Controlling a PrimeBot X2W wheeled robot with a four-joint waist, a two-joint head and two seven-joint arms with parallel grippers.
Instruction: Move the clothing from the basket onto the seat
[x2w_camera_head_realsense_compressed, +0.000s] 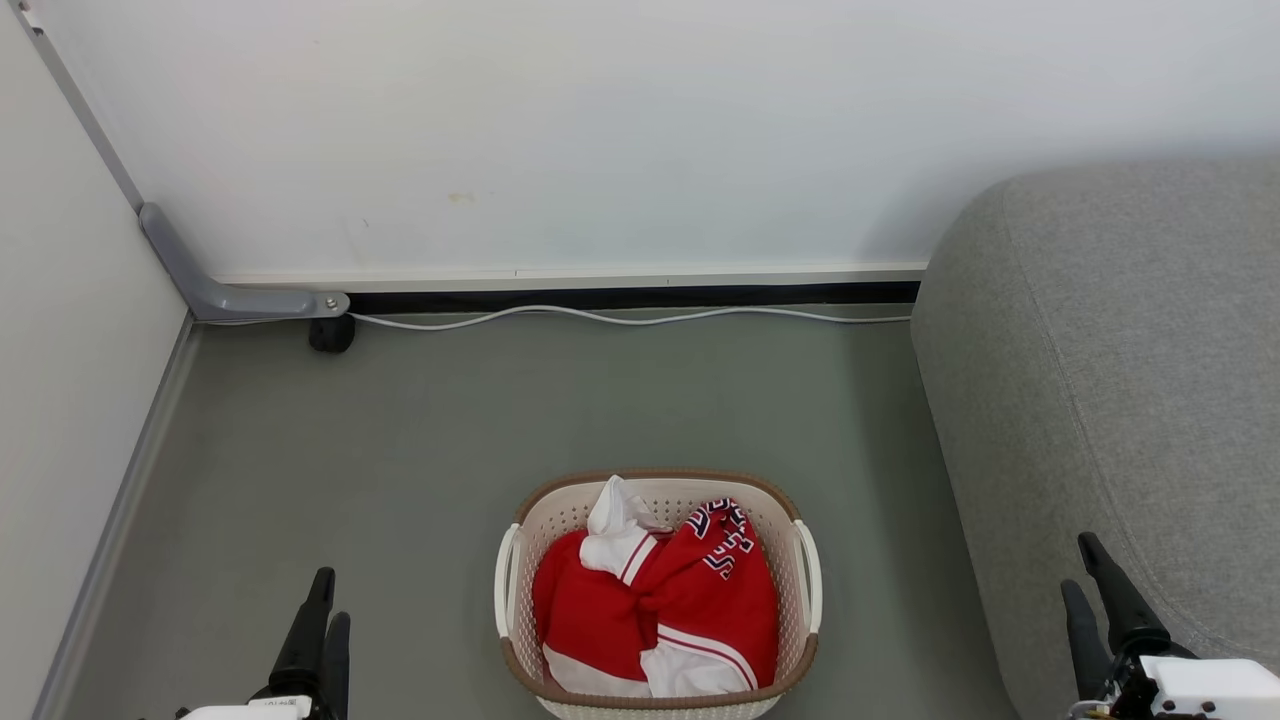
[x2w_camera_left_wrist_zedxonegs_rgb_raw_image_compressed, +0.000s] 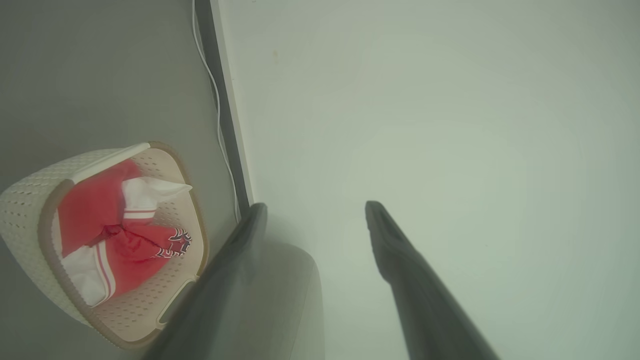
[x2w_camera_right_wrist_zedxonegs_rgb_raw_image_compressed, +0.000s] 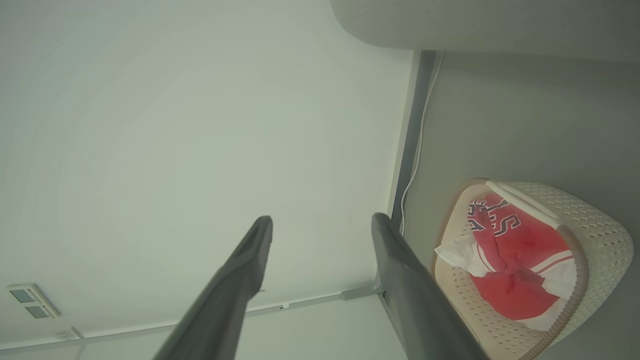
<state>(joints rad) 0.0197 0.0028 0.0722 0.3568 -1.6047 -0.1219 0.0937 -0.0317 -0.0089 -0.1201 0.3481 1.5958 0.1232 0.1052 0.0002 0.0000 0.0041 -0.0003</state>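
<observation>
Red clothing (x2w_camera_head_realsense_compressed: 690, 610) in basket (x2w_camera_head_realsense_compressed: 655, 478), beside seat (x2w_camera_head_realsense_compressed: 1120, 380)

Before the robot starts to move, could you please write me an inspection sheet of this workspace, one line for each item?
Surface: grey floor; the basket stands on it.
Job's things: clothing, red with white trim, bunched inside the basket; seat on the robot's right, no garment on its visible part.
Clutter: small dark object at the wall base, under the bracket's end.
Grippers: left pincer open, holding nothing, left of the basket; right pincer open, holding nothing, near the seat's edge.
Cables: white cable lying on the floor along the wall base.
Surroundings: white wall behind; grey bracket in the left corner.
</observation>
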